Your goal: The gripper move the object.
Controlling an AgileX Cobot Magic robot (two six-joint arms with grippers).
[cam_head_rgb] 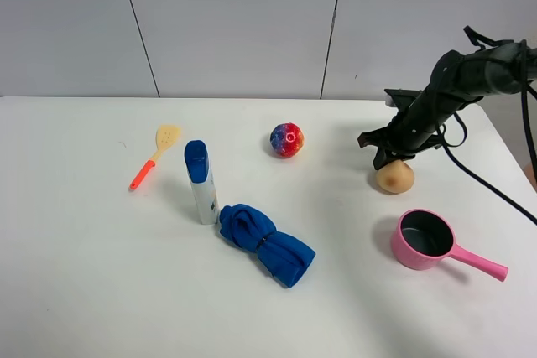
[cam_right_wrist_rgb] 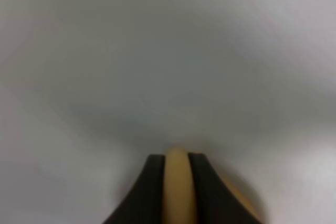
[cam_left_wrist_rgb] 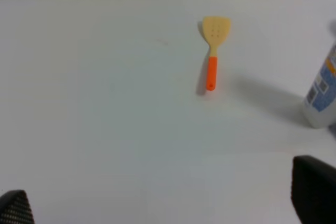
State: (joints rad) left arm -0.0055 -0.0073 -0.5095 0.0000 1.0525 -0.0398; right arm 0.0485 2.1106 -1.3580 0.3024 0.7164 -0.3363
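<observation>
Right pincer (cam_head_rgb: 391, 159) was clamped on the potato (cam_head_rgb: 395, 178), a dark finger (cam_right_wrist_rgb: 155, 182) on each side, at the right of the table (cam_head_rgb: 84, 291), just beyond the pink pan (cam_head_rgb: 425, 239). Whether the potato sat on the tabletop or hung just above it could not be told. The grasp looked made; carrying and setting down remained. Left pincer (cam_left_wrist_rgb: 164, 198) gaped wide, empty.

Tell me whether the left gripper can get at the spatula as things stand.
Probably yes. In the left wrist view the spatula lies flat ahead of the open left gripper with only bare table between; the bottle stands off to one side.
</observation>
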